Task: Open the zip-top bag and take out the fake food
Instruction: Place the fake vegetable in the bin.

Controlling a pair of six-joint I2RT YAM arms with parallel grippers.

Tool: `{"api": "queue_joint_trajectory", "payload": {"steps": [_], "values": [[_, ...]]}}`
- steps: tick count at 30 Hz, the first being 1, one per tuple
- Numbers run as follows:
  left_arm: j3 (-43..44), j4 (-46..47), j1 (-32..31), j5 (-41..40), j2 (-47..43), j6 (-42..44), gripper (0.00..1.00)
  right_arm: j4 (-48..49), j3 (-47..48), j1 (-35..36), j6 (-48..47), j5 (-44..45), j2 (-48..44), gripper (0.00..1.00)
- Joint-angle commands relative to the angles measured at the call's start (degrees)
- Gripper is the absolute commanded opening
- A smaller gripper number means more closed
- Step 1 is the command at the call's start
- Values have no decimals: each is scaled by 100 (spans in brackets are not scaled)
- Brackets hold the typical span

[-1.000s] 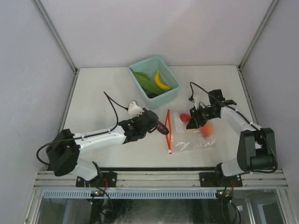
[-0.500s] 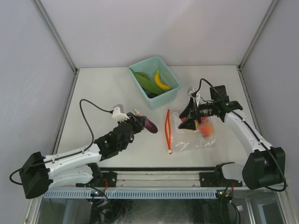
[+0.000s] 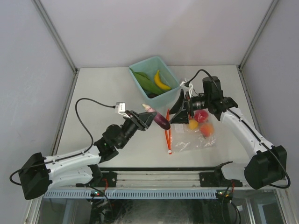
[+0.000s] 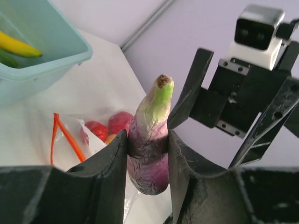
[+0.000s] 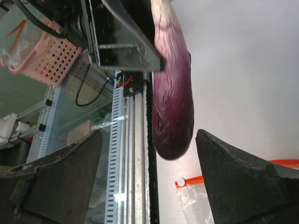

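My left gripper [image 3: 154, 119] is shut on the dark purple eggplant [image 3: 162, 122], held above the table left of the zip-top bag [image 3: 198, 140]. In the left wrist view the eggplant [image 4: 148, 140] stands green stem up between my fingers [image 4: 107, 172]. My right gripper [image 3: 175, 109] is open and points at the eggplant from the right, its jaws on either side of the purple tip [image 5: 174, 98] without touching. The bag lies flat with its red-orange zipper strip [image 3: 167, 133] towards the left. A red apple [image 3: 201, 115], a yellow piece [image 3: 192, 124] and an orange peach [image 3: 207, 129] lie in it.
The teal bin [image 3: 169, 95] stands at the back centre and holds a long green piece [image 3: 145, 83] and a yellow banana [image 3: 161, 81]. The metal rail [image 5: 131, 154] runs along the table's near edge. White walls close in the table on three sides.
My left arm has carried the eggplant up. My right gripper has left the bag, opened wide and turned to face the eggplant.
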Motion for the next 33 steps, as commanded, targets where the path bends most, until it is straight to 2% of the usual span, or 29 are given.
{"api": "queue_joint_trajectory", "payload": {"steps": [1,6,12,17,22,24,26,28,33], "values": [[429,806,-35,656,285,295,0,449,280,157,893,50,5,81],[641,1040,-68,877,573,231,0,252,271,338,776,225,15,80],[692,1347,-88,915,753,155,0,182,219,563,690,492,49,75],[703,1430,-88,958,819,90,0,253,217,671,789,573,81,57],[731,1587,-88,1063,940,0,0,354,219,762,925,566,141,49],[738,1622,-88,1093,969,-12,2,397,216,767,973,530,155,36],[718,1688,-88,1127,990,-6,7,432,216,765,989,508,165,21],[668,1716,-88,1101,986,-22,19,441,216,749,983,501,159,10],[421,1695,-80,906,799,-65,46,469,235,596,897,453,177,0]]}}
